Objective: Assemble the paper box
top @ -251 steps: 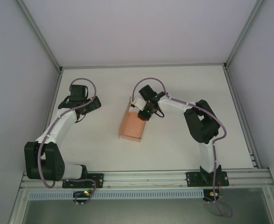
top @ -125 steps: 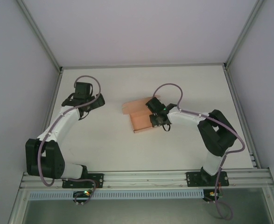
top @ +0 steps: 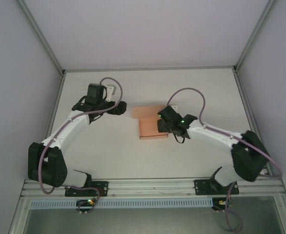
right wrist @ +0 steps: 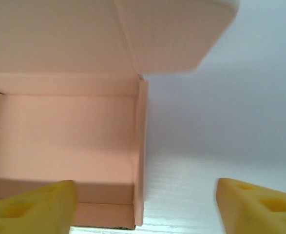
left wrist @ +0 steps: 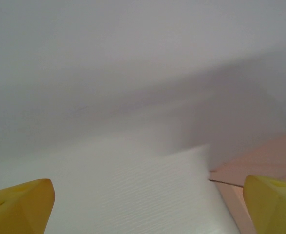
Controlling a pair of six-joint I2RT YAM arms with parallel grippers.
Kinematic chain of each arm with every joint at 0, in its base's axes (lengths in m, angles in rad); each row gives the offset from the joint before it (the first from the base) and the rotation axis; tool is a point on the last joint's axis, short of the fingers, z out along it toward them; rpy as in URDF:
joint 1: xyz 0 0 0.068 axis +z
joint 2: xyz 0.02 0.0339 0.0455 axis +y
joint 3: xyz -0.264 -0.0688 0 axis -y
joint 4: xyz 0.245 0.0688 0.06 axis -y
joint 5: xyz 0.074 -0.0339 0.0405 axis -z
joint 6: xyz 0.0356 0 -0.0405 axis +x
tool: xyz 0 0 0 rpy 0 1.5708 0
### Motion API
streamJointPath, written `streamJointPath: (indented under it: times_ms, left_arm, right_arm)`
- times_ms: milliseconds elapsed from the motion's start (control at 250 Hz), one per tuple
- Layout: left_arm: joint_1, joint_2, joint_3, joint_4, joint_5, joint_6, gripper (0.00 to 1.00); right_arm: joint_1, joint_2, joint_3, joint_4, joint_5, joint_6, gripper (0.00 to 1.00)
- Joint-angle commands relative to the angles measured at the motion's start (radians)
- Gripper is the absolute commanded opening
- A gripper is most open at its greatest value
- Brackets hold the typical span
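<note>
The paper box (top: 151, 128) is seen on the white desk (top: 108, 151) as a low open tray of pink card, with its lid flap (top: 146, 111) folded open on the far side. The right hand (top: 161, 126) is placed at the right side of the box, and its yellow fingers (right wrist: 259, 207) are spread wide. In the right wrist view one finger is seen in front of the inside of the box and the other over bare desk to the right of the box. The box's right wall (right wrist: 142, 146) is seen between them, and nothing is pinched. The left hand (top: 119, 108) is held to the left of the box, near the left end of the flap but apart from it. It is opened fully and nothing is held in it; in the left wrist view a pink corner of the box is seen beside its right finger.
</note>
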Motion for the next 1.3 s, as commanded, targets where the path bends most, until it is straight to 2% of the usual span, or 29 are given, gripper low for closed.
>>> streamJointPath:
  times_ms: [0,48,128,180,288,347,399,463,519,591,643,719,791,863,1022,1154,1246,1298]
  left_arm:
    - [-0.021,-0.035,0.007,-0.013,0.248,0.286,1.0]
    - [-0.048,-0.025,0.031,-0.058,0.255,0.367,1.0]
    - [-0.097,0.007,0.066,-0.107,0.251,0.471,1.0]
    - [-0.109,0.042,0.102,-0.143,0.26,0.512,1.0]
    - [-0.114,0.143,0.217,-0.25,0.271,0.56,0.98]
    - [-0.124,0.196,0.271,-0.315,0.262,0.606,0.95]
    - [-0.137,0.234,0.304,-0.364,0.241,0.653,0.88]
    - [-0.149,0.268,0.324,-0.394,0.213,0.7,0.8]
    - [-0.159,0.294,0.343,-0.422,0.182,0.725,0.71]
    - [-0.168,0.325,0.369,-0.444,0.142,0.741,0.63]
    - [-0.173,0.344,0.389,-0.447,0.114,0.738,0.53]
    - [-0.18,0.365,0.417,-0.45,0.07,0.712,0.21]
    - [-0.184,0.358,0.41,-0.442,0.075,0.719,0.0]
    - [-0.193,0.34,0.38,-0.403,0.053,0.723,0.0]
    - [-0.201,0.316,0.355,-0.355,0.034,0.705,0.0]
    - [-0.204,0.305,0.361,-0.278,-0.052,0.598,0.0]
    - [-0.212,0.307,0.371,-0.192,-0.161,0.443,0.0]
    - [-0.23,0.323,0.39,-0.169,-0.265,0.341,0.0]
  right_arm:
    - [-0.027,-0.127,-0.052,0.147,-0.011,-0.37,1.0]
    - [-0.057,-0.17,-0.073,0.212,-0.052,-0.494,1.0]
    - [-0.139,-0.211,-0.084,0.259,-0.284,-0.75,1.0]
    - [-0.188,-0.209,-0.055,0.237,-0.427,-0.856,1.0]
    - [-0.264,-0.135,0.066,0.134,-0.604,-1.013,1.0]
    - [-0.289,-0.067,0.149,0.049,-0.651,-1.085,1.0]
    - [-0.308,0.003,0.218,-0.031,-0.68,-1.151,0.96]
    - [-0.319,0.078,0.292,-0.098,-0.688,-1.194,0.84]
    - [-0.326,0.136,0.346,-0.166,-0.702,-1.241,0.81]
    - [-0.333,0.197,0.396,-0.223,-0.692,-1.284,0.7]
    - [-0.335,0.233,0.424,-0.252,-0.674,-1.294,0.68]
    - [-0.342,0.272,0.455,-0.284,-0.645,-1.296,0.56]
    - [-0.345,0.293,0.471,-0.313,-0.633,-1.304,0.42]
    - [-0.347,0.304,0.481,-0.335,-0.624,-1.306,0.34]
    - [-0.347,0.311,0.508,-0.379,-0.617,-1.272,0.07]
    - [-0.344,0.265,0.492,-0.311,-0.596,-1.136,0.0]
    - [-0.343,0.23,0.49,-0.247,-0.555,-0.933,0.0]
    - [-0.343,0.226,0.501,-0.225,-0.549,-0.776,0.0]
